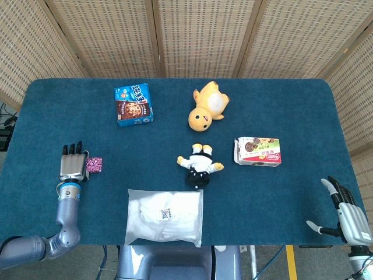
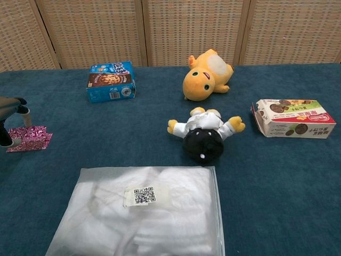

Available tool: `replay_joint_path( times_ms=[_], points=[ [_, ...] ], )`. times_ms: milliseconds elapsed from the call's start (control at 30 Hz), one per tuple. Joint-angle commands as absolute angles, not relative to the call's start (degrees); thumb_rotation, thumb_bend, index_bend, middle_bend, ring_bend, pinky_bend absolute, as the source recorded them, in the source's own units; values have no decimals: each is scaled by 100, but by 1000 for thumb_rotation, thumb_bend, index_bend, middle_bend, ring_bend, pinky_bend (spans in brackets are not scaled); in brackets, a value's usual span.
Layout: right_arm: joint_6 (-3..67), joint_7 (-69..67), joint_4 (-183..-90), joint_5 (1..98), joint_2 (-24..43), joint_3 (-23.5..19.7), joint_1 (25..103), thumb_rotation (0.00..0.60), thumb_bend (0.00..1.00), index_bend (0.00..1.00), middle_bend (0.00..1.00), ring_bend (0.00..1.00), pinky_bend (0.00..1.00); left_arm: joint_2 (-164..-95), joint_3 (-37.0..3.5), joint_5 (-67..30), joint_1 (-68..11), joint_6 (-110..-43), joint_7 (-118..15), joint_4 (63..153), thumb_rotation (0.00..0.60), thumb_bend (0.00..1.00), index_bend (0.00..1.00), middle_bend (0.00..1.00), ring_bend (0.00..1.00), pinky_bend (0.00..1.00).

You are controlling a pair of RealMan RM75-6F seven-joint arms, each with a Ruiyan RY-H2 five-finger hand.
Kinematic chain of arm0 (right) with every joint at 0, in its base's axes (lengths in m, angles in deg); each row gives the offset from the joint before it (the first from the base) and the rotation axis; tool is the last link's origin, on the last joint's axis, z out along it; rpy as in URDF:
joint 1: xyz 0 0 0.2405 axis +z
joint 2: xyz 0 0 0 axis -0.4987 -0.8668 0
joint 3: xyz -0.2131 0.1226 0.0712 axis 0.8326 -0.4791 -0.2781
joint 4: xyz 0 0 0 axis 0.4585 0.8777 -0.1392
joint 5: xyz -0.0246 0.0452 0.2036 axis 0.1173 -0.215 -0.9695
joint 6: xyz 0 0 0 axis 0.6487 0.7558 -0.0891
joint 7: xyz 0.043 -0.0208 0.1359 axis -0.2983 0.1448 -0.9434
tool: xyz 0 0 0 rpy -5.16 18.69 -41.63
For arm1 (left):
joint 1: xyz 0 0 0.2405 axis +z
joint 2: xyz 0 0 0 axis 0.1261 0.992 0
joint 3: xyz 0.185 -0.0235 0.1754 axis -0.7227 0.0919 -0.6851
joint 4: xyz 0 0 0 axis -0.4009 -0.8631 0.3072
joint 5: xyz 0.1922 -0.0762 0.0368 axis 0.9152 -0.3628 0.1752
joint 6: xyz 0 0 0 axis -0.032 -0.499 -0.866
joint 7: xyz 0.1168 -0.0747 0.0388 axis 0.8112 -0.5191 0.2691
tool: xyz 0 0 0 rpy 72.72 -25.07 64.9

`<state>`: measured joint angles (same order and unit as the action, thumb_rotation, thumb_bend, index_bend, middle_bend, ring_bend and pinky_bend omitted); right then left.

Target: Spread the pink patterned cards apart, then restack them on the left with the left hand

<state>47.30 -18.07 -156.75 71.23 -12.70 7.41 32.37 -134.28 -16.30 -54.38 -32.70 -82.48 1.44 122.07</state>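
The pink patterned cards [image 1: 94, 164] lie flat on the blue table cloth near its left edge, shown again as the cards [image 2: 31, 137] in the chest view, overlapping in a rough stack. My left hand [image 1: 72, 163] sits right beside them on their left, fingers stretched forward. In the chest view only part of the left hand [image 2: 10, 118] shows at the frame edge; its index finger touches the far edge of the cards and its thumb touches their near left corner, so the cards sit pinched between them. My right hand [image 1: 347, 214] hangs by the table's near right corner with fingers spread and nothing in it.
A clear bag of white cloth [image 1: 165, 217] lies at the front middle. A black-and-white doll [image 1: 199, 165], a yellow plush [image 1: 208, 106], a blue cookie box [image 1: 134, 104] and a white snack box [image 1: 258, 151] stand further back and right. The table's left edge [image 1: 13, 146] is close to the cards.
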Motion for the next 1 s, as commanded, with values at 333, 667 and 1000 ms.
replay_joint_path(
  times_ms=[333, 667, 1000],
  points=[
    [4733, -1783, -15673, 7128, -1259, 746, 3235, 600, 105, 43, 0, 0, 0, -13486, -1643, -5486, -3268, -8103, 135, 11929, 600, 386, 375, 0, 0, 0],
    [4714, -1806, -15651, 7099, -1258, 736, 3240, 600, 105, 43, 0, 0, 0, -13620, -1665, -5470, -3284, -8021, 146, 11769, 600, 380, 375, 0, 0, 0],
    [4733, -1797, -15661, 7116, -1257, 737, 3235, 600, 106, 42, 0, 0, 0, -13665, -1625, -5425, -3300, -8037, 135, 11735, 600, 355, 375, 0, 0, 0]
  ],
)
